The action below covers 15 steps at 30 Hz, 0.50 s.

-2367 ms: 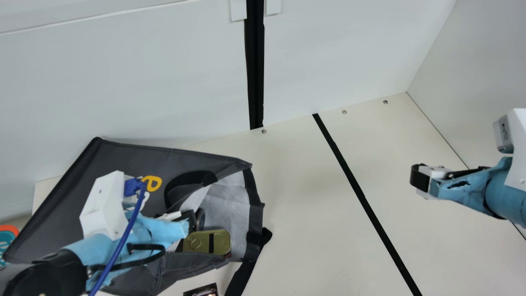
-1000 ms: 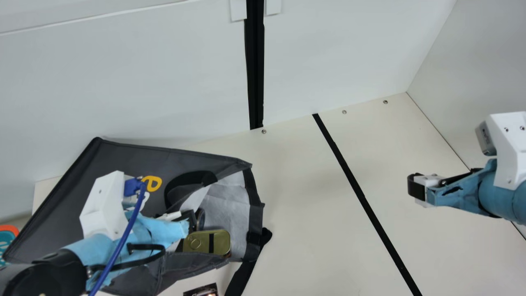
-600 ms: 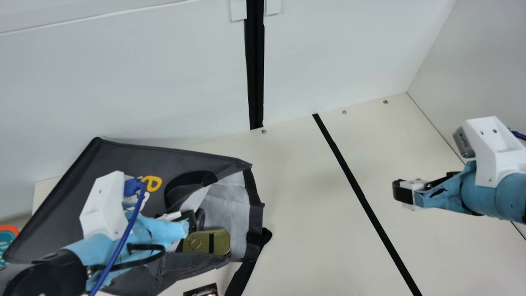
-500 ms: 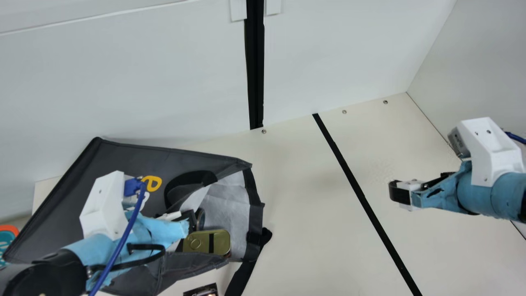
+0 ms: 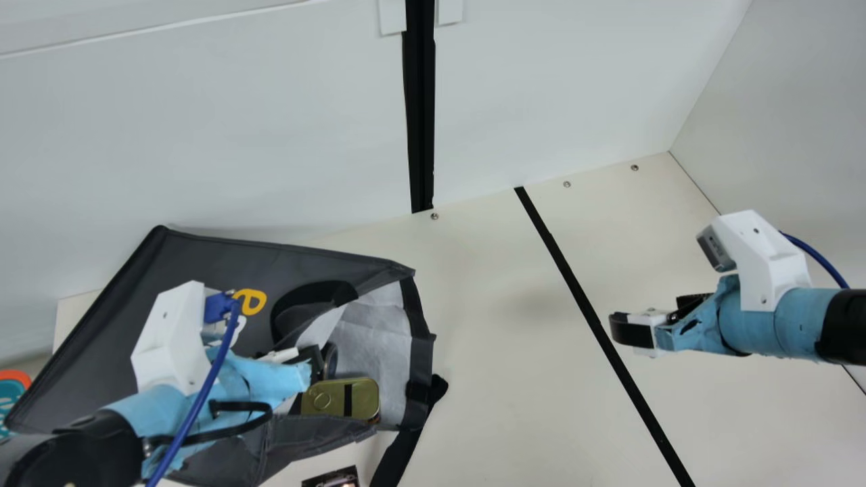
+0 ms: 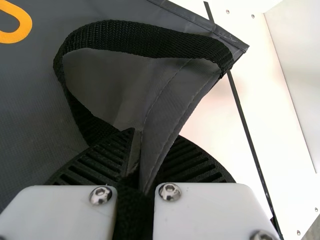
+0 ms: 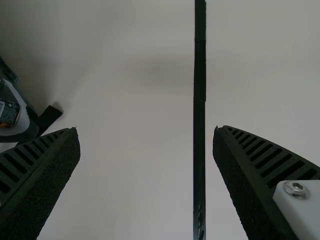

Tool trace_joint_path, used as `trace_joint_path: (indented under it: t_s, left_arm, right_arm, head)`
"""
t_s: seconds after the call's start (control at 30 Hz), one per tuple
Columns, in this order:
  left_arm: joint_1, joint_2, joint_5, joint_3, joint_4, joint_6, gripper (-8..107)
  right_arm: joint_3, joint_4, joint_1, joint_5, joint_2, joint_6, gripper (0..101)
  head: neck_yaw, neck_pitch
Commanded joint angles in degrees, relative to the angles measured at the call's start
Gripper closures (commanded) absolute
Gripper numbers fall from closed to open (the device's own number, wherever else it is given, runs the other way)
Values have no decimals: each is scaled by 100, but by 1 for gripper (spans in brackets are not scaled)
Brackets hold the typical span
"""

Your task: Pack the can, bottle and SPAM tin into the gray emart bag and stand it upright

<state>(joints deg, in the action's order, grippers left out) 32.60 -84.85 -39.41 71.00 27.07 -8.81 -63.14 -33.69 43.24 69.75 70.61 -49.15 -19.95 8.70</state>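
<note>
The gray emart bag [image 5: 216, 260] lies on its side at the main view's left, mouth facing right. Inside its mouth rests the gold SPAM tin [image 5: 362, 399], ring-pull face showing. My left gripper [image 5: 312, 362] is at the mouth, beside the tin; in the left wrist view the same gripper [image 6: 150, 150] is shut on the bag's rim, by the black handle loop [image 6: 145, 40]. A dark round thing [image 5: 329, 360] sits beside it, unclear what. Over the table at the right, my right gripper [image 5: 643, 318] stands apart from the bag; the right wrist view shows this gripper [image 7: 146, 132] open, nothing between its fingers.
A black strap [image 5: 399, 456] trails from the bag toward the front edge, near a small dark printed object [image 5: 333, 477]. An orange-and-teal item [image 5: 12, 396] lies at the far left. White walls [image 5: 555, 88] stand behind and at the right; black tape [image 5: 595, 325] crosses the table.
The right arm has come in from the right, its gripper moving left and slightly toward the front, up to the black tape. My left arm, the bag and the tin have stayed still.
</note>
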Motion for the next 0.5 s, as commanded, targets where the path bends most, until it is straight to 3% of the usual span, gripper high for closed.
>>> trace_joint_path:
  t_s: [0.0, 0.47]
  left_arm:
    - [0, 0, 0, 0, 0, 0, 107]
    - [0, 0, 0, 0, 0, 0, 107]
  right_arm:
    - [44, -109, -13, 15, 64, -185, 6]
    - [414, -762, -281, 15, 556, -1065, 6]
  head:
    - [-5, 130]
    - [-5, 130]
